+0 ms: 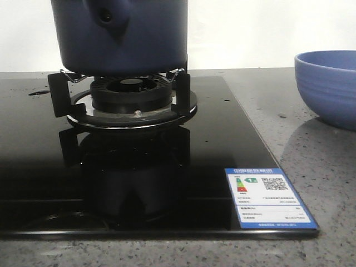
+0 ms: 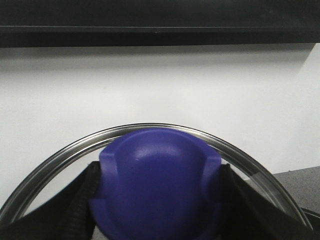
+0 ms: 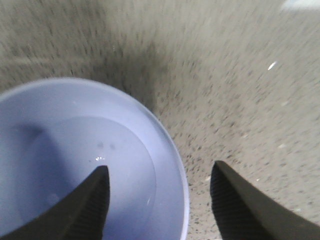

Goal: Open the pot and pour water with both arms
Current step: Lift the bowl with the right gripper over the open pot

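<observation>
One pot (image 1: 119, 36) on burner (image 1: 130, 94), bowl (image 3: 75, 160) w/ water, lid knob (image 2: 157, 185) in left hand (image 2: 157, 200)

Black glass stove (image 1: 167, 183), burner (image 1: 130, 97), energy label (image 1: 270, 197), ribbed blue bowl (image 1: 328, 86), speckled countertop (image 1: 328, 183)

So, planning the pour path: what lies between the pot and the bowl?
Front view: black glass hob, then speckled countertop, between pot and bowl.

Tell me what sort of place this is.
Most likely a kitchen counter: a black glass gas hob with a burner under the pot, set in a speckled stone-look countertop, with a blue bowl beside it.
</observation>
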Controlling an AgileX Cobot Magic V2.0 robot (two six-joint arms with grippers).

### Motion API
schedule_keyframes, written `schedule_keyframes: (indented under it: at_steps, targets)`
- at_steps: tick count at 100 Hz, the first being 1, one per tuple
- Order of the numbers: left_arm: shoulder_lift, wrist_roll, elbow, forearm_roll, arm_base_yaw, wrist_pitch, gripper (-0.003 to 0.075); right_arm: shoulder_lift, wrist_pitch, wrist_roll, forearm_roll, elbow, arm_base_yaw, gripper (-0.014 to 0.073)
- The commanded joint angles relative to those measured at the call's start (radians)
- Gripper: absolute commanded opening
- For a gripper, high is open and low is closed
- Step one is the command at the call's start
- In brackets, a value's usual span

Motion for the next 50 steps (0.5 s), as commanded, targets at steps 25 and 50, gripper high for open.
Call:
schedule_keyframes:
  at_steps: [25,50]
  targets:
    - [-0.029,-0.003,-0.036,-0.005,0.005,-0.078,0.0316,0.043,0.026,-0.110,0.137,-0.036,-0.086,0.0398]
    - [-0.029,-0.003,-0.036,-0.005,0.005,-0.078,0.0315,0.089,0.045,-0.112,0.144,-0.022,-0.086,0.0297]
